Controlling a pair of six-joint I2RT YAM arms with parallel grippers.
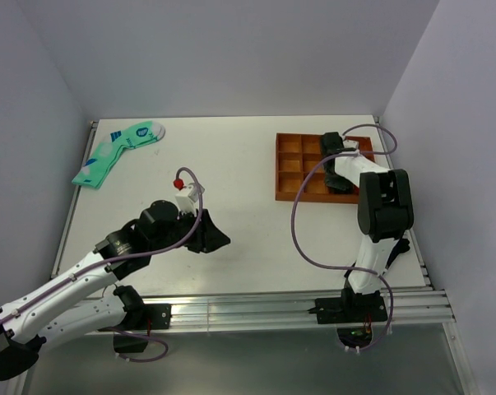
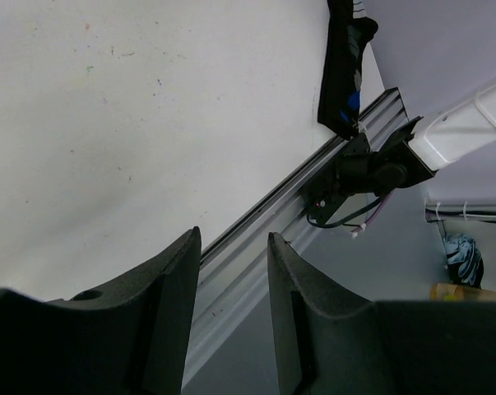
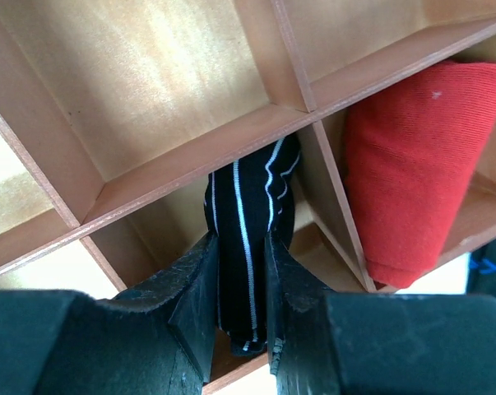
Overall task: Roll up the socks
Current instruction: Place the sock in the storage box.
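The black socks with thin white stripes [image 3: 246, 222] sit rolled between my right gripper's [image 3: 241, 247] fingers, inside a compartment of the wooden divided tray [image 3: 173, 164]. The gripper is shut on the roll and points down into the tray. In the top view the right gripper [image 1: 340, 164] is over the tray's [image 1: 290, 169] right columns and hides the socks. My left gripper [image 1: 217, 239] is open and empty over the table's near middle, its fingers [image 2: 173, 280] apart above the table edge rail.
A red rolled cloth [image 3: 412, 164] fills the compartment right of the socks. Mint-green socks with blue marks [image 1: 116, 152] lie at the table's far left. An aluminium rail [image 1: 264, 309] runs along the near edge. Walls close the table on three sides.
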